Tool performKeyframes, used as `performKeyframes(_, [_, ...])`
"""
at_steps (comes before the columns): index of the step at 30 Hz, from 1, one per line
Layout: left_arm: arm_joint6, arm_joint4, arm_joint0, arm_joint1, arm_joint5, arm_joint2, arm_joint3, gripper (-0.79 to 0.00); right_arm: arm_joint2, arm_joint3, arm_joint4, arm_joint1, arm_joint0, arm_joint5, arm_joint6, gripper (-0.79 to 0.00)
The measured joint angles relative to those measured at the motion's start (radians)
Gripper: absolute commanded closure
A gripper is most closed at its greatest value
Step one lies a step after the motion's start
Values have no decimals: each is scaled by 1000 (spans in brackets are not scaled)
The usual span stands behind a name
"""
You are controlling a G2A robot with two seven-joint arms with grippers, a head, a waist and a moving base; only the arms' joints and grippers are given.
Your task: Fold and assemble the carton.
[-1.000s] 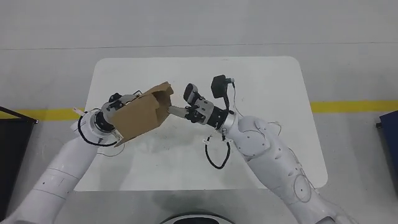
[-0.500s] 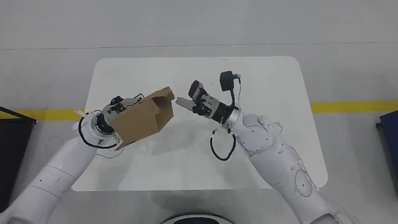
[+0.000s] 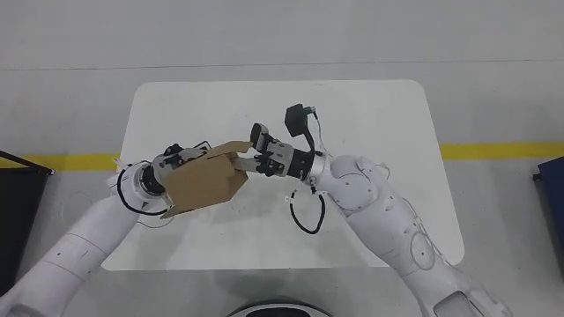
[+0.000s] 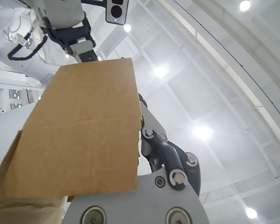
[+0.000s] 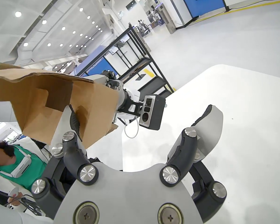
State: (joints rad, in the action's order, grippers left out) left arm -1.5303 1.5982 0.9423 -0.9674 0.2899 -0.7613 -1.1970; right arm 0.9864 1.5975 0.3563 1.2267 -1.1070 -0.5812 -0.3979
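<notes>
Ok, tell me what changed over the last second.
The right gripper, open, backed away from the carton, then came back in; one finger now rests against its open end. The carton shifted slightly toward the robot. The left gripper kept its hold on the carton's other end throughout.

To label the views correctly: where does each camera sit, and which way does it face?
Top view: above the arms, looking down at the table; both arms show, left gripper holding the carton, right gripper at its open end.
Left wrist view: on the left wrist, facing up to the ceiling; its own finger shows.
Right wrist view: on the right wrist, facing across the table; its own open fingers show.
Shared: every view shows the carton.
</notes>
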Motion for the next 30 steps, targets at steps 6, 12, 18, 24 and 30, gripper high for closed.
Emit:
performKeyframes(6, [-6, -6, -19, 6, -6, 11, 17, 0, 15, 5, -1, 1, -8, 9, 35, -785])
performKeyframes(12, [-6, -15, -19, 10, -6, -15, 36, 0, 100, 51, -23, -15, -81, -91, 103, -785])
performKeyframes(18, [-6, -49, -17, 7, -6, -29, 45, 0, 143, 140, 49, -27, -156, -173, 129, -785])
performKeyframes(24, [9, -132, -24, -5, -37, -33, 72, 0, 134, 210, 183, -27, -179, -107, 131, -785])
performKeyframes(30, [12, -153, -23, -17, -41, -48, 88, 0, 114, 238, 301, -23, -188, -18, 142, -785])
